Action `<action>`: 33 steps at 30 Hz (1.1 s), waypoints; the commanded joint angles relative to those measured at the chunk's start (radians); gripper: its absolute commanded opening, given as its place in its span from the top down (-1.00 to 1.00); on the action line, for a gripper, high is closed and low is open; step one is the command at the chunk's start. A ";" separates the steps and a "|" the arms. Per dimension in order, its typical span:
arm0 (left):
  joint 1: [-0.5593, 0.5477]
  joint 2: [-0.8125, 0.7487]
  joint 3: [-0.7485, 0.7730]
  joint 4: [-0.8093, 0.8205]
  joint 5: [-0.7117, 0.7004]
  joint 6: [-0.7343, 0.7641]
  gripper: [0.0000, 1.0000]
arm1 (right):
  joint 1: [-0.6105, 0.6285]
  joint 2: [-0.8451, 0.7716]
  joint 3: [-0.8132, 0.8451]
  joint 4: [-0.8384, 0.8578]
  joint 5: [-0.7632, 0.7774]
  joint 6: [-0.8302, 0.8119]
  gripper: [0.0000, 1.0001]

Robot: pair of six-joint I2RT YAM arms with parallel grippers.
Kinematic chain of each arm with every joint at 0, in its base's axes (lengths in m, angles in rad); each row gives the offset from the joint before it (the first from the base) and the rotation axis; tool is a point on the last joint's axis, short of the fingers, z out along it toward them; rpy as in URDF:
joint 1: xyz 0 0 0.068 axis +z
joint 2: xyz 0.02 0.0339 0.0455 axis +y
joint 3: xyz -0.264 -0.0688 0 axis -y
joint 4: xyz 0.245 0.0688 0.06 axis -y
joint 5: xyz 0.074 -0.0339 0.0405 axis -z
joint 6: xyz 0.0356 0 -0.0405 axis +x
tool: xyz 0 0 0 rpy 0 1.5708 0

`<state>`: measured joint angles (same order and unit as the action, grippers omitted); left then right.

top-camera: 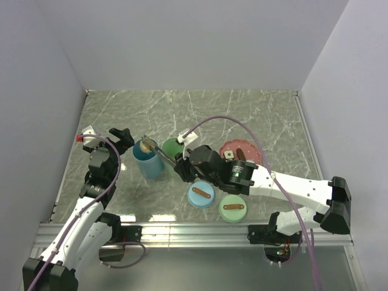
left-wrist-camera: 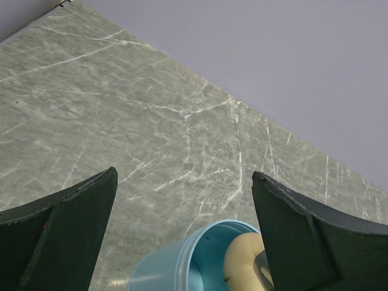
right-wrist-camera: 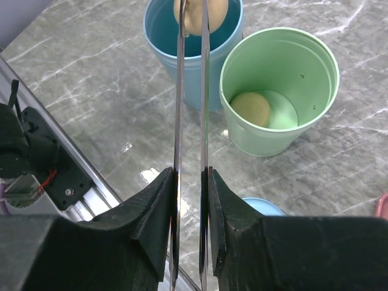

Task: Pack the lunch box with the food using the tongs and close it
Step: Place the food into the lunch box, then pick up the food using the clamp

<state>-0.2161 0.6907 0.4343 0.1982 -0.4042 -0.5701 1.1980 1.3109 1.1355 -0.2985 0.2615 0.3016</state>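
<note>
My right gripper is shut on the grey metal tongs, which reach forward from it. The tongs' tips pinch a round tan piece of food at the mouth of the lunch box's blue tub. Beside it stands the green tub with another tan ball inside. From above, the tongs point left over the blue tub. My left gripper hovers open just left of that tub, whose rim shows between its fingers. More food lies on the pink plate.
A blue lid and a green lid, each with a brown strap, lie flat in front of the right arm. The green tub is partly hidden behind the right wrist. White walls close in the marble table on three sides.
</note>
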 commanded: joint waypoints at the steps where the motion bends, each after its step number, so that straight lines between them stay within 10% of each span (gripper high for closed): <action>1: 0.006 -0.016 0.023 0.041 0.018 -0.005 -0.99 | 0.008 -0.010 0.003 0.056 0.031 -0.013 0.43; 22: 0.006 -0.020 0.023 0.040 0.022 -0.002 -0.99 | 0.005 -0.079 -0.037 0.073 0.116 -0.007 0.03; 33: 0.006 -0.014 0.023 0.053 0.034 0.001 -0.99 | 0.006 -0.283 -0.112 -0.053 0.516 0.119 0.00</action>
<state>-0.2161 0.6830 0.4343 0.2047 -0.3893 -0.5697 1.1984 1.1194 1.0351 -0.3244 0.5865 0.3588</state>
